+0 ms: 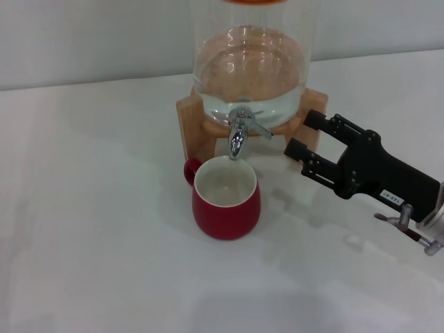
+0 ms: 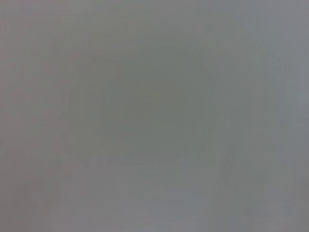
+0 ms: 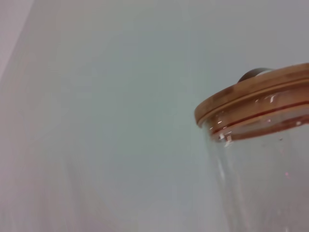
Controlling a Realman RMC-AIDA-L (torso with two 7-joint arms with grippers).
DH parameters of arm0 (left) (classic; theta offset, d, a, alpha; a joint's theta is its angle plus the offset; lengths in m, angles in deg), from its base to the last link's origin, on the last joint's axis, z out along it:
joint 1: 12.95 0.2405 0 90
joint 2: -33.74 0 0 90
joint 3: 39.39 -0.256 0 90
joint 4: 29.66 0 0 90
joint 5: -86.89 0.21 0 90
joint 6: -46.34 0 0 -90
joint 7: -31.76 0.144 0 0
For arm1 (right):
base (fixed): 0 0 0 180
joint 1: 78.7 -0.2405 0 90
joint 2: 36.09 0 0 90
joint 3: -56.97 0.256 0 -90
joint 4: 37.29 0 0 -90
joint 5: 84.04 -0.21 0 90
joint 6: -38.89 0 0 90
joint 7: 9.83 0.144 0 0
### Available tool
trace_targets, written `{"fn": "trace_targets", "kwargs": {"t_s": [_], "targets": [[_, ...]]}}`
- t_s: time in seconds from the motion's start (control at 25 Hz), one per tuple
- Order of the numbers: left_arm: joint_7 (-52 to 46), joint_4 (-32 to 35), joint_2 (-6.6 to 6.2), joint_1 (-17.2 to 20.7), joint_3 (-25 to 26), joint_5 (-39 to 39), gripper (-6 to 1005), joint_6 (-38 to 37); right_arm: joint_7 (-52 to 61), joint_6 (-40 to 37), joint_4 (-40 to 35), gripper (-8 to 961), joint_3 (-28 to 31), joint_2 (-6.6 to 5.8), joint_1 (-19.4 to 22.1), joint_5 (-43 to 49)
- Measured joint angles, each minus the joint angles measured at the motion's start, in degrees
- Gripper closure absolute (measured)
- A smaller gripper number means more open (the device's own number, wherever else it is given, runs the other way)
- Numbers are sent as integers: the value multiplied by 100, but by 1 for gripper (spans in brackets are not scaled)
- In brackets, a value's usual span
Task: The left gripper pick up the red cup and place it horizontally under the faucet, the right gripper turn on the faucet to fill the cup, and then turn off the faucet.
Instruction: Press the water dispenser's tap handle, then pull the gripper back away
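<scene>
One gripper only shows in the head view, the right gripper, coming in low from the robot's right over the white table; its jaws stand spread, one finger nearer the glass jar, the other nearer the camera, nothing between them; the left gripper is not in view, and the left wrist view gives only a blank grey field, so its state is unknown.

Nearest the camera: the red cup, upright on the table, mouth up, white inside apparently dry, small handle at its far left; it stands directly below the faucet, rim close under the spout, no water seen running.

Next out: the faucet, chrome, spout pointing down into the cup, lever sticking out toward the robot's right and a little forward; lever tip lies just left of the open fingers, apart from them, roughly level with the gap.

Farthest: jar on its wooden stand, partly filled; lid shows in the right wrist view.

Judgement: cup placing looks done; the step in hand is opening the faucet; the move turns on a short reach leftward along the lever's long axis; right arm plainly nearer; risk of nudging the stand or cup.
</scene>
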Motion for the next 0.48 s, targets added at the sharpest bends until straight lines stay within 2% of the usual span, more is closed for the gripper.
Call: {"fn": "trace_targets", "kwargs": {"t_s": [0.48], "targets": [[0, 0, -8, -2, 1, 0, 171, -54, -43, -359, 1, 235, 43, 10, 66, 82]]}}
